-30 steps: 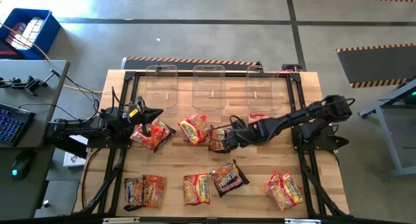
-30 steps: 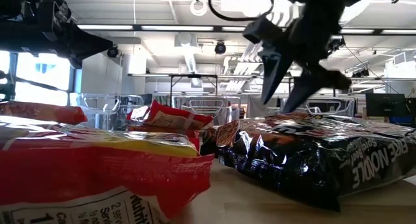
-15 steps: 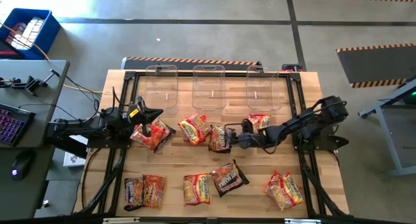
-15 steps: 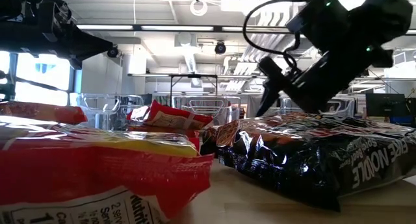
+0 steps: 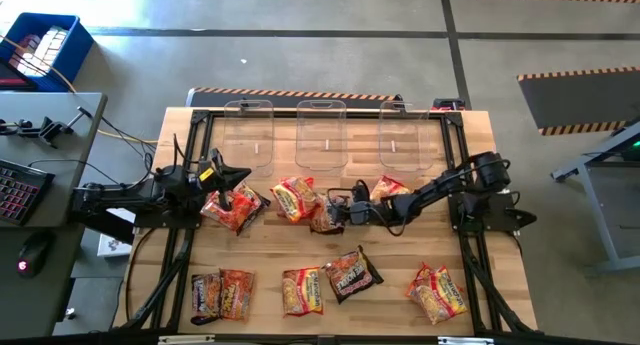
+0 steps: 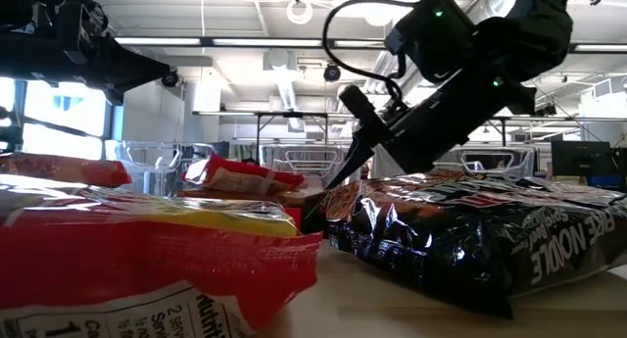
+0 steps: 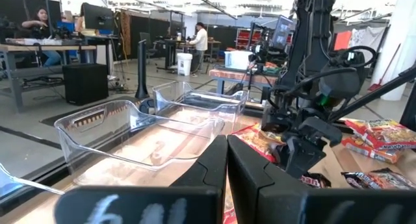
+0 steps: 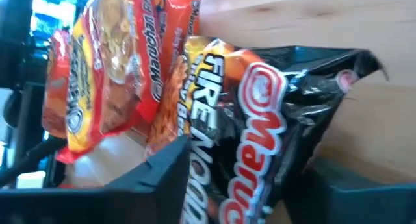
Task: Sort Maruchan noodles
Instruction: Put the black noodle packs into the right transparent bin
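Note:
Maruchan noodle packets lie flat on the wooden table. A dark packet rests mid-table against an orange one, with a red-and-white one to its right. My right gripper slants down onto the dark packet, open, with a finger on either side of it. My left gripper waits shut, level, above an orange packet at the left. More packets lie along the near edge. My right gripper comes at the dark packet slanting down from the table's right, its fingers astride the packet's printed face. One finger lies against it; whether the other finger touches, I cannot tell. The packet stays flat on the table.
Three clear bins stand along the far edge. Near-edge packets: a dark and orange pair, an orange one, a dark one and an orange one. Black frame rails run down both sides.
My right gripper has sunk toward the table and tipped its fingers to a flatter slant, coming onto the dark packet from the right. That packet has shifted slightly toward the table's left, against the orange packet beside it.

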